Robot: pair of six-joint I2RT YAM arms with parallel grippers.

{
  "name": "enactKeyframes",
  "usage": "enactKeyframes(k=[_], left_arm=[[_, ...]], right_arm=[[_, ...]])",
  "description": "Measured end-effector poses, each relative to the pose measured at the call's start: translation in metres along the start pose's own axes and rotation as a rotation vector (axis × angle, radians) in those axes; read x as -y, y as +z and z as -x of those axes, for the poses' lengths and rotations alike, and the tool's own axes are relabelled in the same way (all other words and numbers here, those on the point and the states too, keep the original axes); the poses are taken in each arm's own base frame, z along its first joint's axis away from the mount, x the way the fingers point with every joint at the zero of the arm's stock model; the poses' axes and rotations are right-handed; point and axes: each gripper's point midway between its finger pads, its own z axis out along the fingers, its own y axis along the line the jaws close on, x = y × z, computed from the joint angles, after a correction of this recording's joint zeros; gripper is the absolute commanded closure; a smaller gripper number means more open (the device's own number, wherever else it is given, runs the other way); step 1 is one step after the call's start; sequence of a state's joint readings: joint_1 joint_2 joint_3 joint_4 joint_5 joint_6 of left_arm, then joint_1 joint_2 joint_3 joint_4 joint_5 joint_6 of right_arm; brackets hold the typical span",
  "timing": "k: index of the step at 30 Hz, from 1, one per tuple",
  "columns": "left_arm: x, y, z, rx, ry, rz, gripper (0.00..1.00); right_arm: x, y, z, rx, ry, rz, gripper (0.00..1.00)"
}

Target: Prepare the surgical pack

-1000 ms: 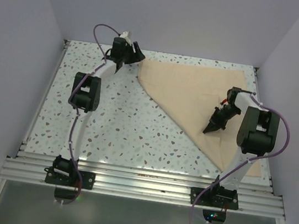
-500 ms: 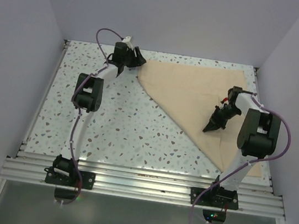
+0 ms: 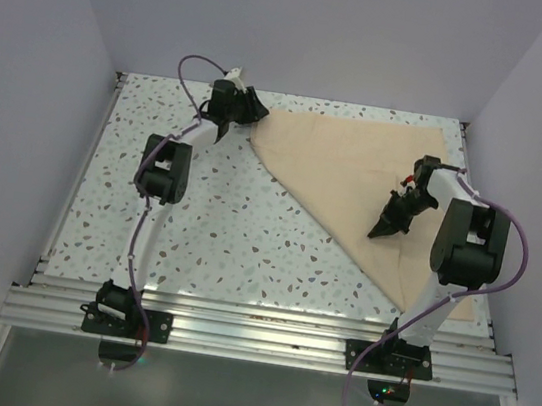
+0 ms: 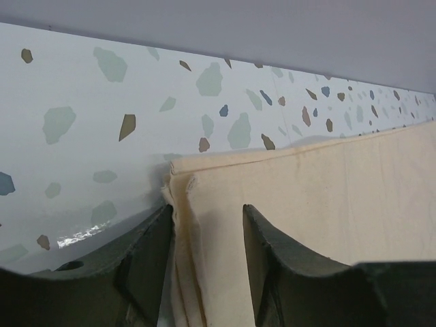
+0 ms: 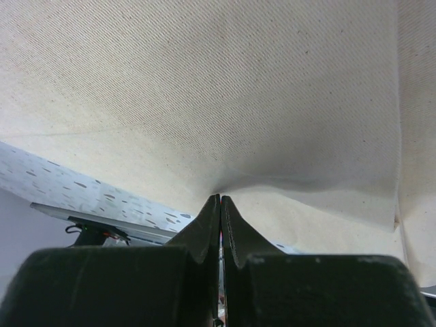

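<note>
The tan cloth sheet [image 3: 357, 165] lies folded into a triangle on the right half of the table. My left gripper [image 3: 253, 112] is open at the cloth's far-left corner; in the left wrist view [image 4: 206, 211] the layered cloth edge [image 4: 184, 225] lies between the spread jaws, untouched by the right finger. My right gripper [image 3: 378, 234] is shut, its tips [image 5: 220, 197] pressed onto the cloth [image 5: 238, 88], which puckers there. No cloth shows between those jaws. The tray, scissors, forceps, gauze and packet are out of view.
The speckled table [image 3: 209, 215] is walled on the left, back and right. The back wall [image 4: 204, 27] runs just behind the left gripper. An aluminium rail [image 3: 253, 332] with both arm bases runs along the near edge.
My left gripper has shifted slightly right and down at the cloth's far-left corner. The right gripper has stayed in place on the cloth.
</note>
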State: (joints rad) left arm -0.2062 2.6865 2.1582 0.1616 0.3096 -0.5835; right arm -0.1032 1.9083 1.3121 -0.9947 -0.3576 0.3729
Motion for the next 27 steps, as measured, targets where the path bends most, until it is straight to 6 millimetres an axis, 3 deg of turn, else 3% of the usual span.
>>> enactKeyframes(k=[13,17,27], left_arm=[[-0.0034,0.0077,-0.002,0.018,-0.076,0.002,0.79],[-0.0051,0.0074,-0.0038,0.011,-0.084,0.011,1.0],[-0.0023,-0.0014,-0.006,-0.007,-0.096,0.021,1.0]], right_arm=[[0.0001,0.0011,0.0009,0.005,-0.003,0.002,1.0],[-0.0002,0.0013,0.0016,0.007,-0.003,0.004,1.0],[-0.0008,0.0019,0.0035,0.015,-0.005,0.007,1.0]])
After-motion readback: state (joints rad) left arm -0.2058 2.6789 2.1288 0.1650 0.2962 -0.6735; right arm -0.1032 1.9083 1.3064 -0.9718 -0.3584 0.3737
